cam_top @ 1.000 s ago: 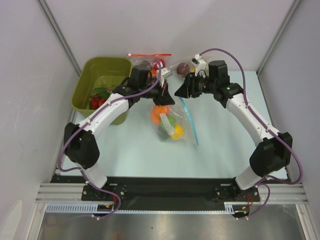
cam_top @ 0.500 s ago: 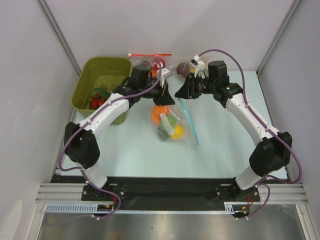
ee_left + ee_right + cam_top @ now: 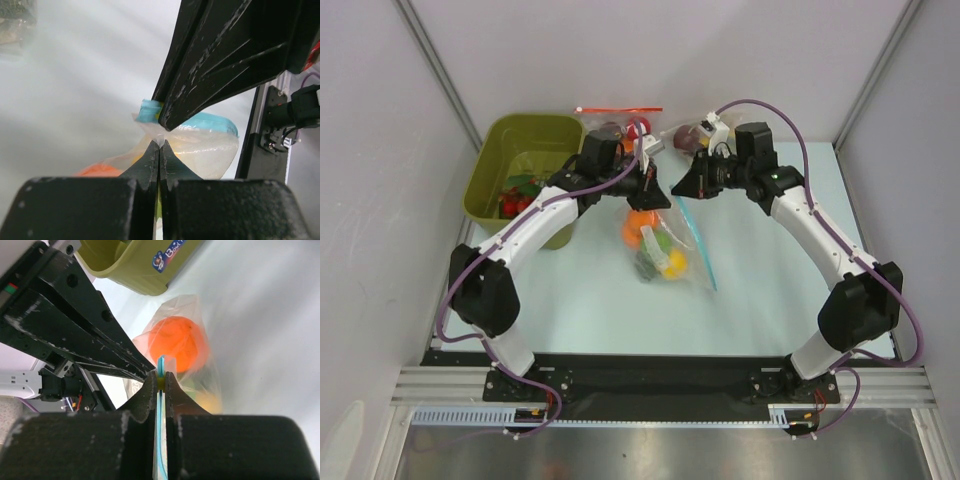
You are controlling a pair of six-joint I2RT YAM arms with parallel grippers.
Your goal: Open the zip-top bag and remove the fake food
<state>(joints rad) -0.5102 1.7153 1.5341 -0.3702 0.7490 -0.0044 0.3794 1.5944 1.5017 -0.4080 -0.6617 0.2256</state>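
left gripper (image 3: 159, 145) and right gripper (image 3: 161, 378) pinch the bag (image 3: 688, 250)
the bag rests mid table (image 3: 570, 290) with fruit (image 3: 672, 263) inside. at its far end the left gripper is pressed together on the clear edge, the right on the blue strip (image 3: 161, 362). a green bin (image 3: 488, 150) sits far left.

I see a clear zip-top bag (image 3: 692, 262) with light-blue strip, fake food (image 3: 640, 228) in orange, yellow and greens, olive-green bin (image 3: 495, 160) far left, pale blue table (image 3: 760, 290)
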